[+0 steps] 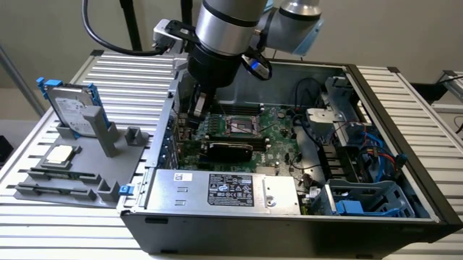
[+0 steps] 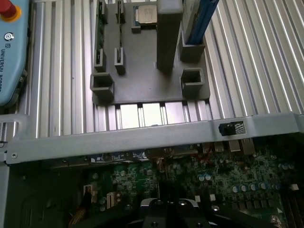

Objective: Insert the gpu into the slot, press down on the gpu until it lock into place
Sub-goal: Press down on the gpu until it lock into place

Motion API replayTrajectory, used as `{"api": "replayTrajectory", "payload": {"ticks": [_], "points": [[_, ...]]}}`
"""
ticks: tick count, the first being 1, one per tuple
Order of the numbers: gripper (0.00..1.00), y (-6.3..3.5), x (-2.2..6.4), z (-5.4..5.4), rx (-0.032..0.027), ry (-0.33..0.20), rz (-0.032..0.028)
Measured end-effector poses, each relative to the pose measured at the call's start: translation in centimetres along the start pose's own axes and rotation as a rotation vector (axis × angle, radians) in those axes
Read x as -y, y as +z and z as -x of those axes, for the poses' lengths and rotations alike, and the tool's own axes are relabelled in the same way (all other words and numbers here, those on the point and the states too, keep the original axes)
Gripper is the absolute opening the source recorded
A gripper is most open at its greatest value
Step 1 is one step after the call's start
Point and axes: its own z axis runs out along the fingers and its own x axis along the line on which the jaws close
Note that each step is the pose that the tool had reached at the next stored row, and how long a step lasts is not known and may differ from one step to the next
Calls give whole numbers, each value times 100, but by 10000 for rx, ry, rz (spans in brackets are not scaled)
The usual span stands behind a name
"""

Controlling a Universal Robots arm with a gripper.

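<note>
Black case (image 1: 289, 233) | motherboard (image 1: 278, 127), gpu (image 1: 227, 149) inside | gripper (image 1: 194, 120) above

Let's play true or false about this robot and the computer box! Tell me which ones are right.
1. The computer case is open, so its insides show. True.
2. The hard drive with blue rails sits inside the case. False: it stands in the grey holder outside the case, at the exterior view's left.
3. The tool is inside the case, over the green motherboard. True.
4. The gpu lies on the grey holder. False: it is inside the case, on the motherboard.
</note>
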Motion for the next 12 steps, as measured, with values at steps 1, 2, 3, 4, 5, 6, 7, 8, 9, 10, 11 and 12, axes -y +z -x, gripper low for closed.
{"api": "replayTrajectory", "payload": {"ticks": [1,2,3,4,5,6,7,8,9,10,11,12], "points": [[11,-2,9,1,6,-18,-82],[11,-4,15,2,16,-35,-180],[11,-5,21,2,26,-58,-302],[11,-7,26,2,39,-79,-438],[11,-8,31,2,54,-95,-580],[11,-9,36,2,70,-113,-722],[11,-11,42,1,83,-132,-871],[11,-12,48,2,99,-150,-1013],[11,-14,54,2,114,-167,-1151],[11,-15,61,2,129,-184,-1289],[11,-17,67,1,140,-199,-1413],[11,-19,75,2,154,-213,-1536]]}}
